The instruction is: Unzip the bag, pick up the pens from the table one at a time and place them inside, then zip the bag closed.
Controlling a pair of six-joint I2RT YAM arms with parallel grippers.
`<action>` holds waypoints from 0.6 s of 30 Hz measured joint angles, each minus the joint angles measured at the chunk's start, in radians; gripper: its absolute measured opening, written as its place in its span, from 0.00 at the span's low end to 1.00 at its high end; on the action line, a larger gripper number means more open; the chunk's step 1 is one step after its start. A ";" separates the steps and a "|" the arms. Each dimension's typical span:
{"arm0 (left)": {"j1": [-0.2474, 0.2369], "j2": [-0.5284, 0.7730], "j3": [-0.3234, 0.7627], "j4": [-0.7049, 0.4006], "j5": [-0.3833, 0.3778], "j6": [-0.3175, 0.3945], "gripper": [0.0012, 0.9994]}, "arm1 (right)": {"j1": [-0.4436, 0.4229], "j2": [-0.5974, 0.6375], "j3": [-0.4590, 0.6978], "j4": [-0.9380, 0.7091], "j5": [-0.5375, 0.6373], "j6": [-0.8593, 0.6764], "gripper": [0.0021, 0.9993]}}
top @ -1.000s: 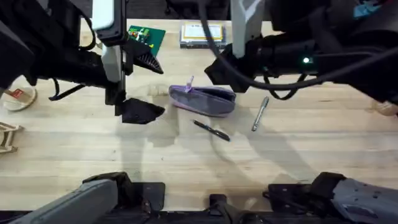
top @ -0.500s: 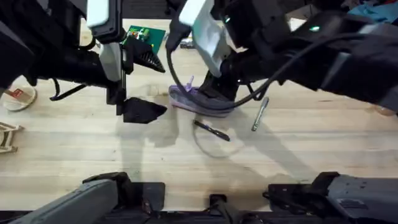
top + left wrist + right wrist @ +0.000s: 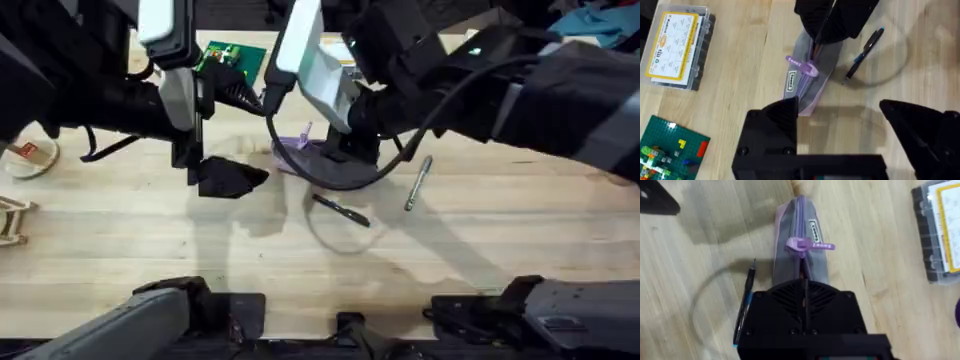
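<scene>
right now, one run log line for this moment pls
phase: unzip | right claw: shut, above bag | left claw: open, beside bag | pens: on table

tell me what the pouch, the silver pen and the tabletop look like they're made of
The bag: soft woven fabric, matte grey sides with lilac trim, judging by its slumped, creased shape; the zipper pull looks like rubbery plastic.
The silver pen: probably metal or metallic-coated plastic, going by its grey sheen.
The table: light wood, with visible plank strips and grain, satin finish.
</scene>
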 joint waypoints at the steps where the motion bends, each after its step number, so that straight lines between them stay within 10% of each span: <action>1: 0.000 0.000 0.000 0.000 0.000 0.000 0.99 | 0.000 0.009 0.000 -0.005 0.000 0.000 0.03; 18: 0.000 0.000 0.000 0.000 0.002 0.000 0.99 | -0.009 0.060 0.001 -0.012 0.000 -0.001 0.03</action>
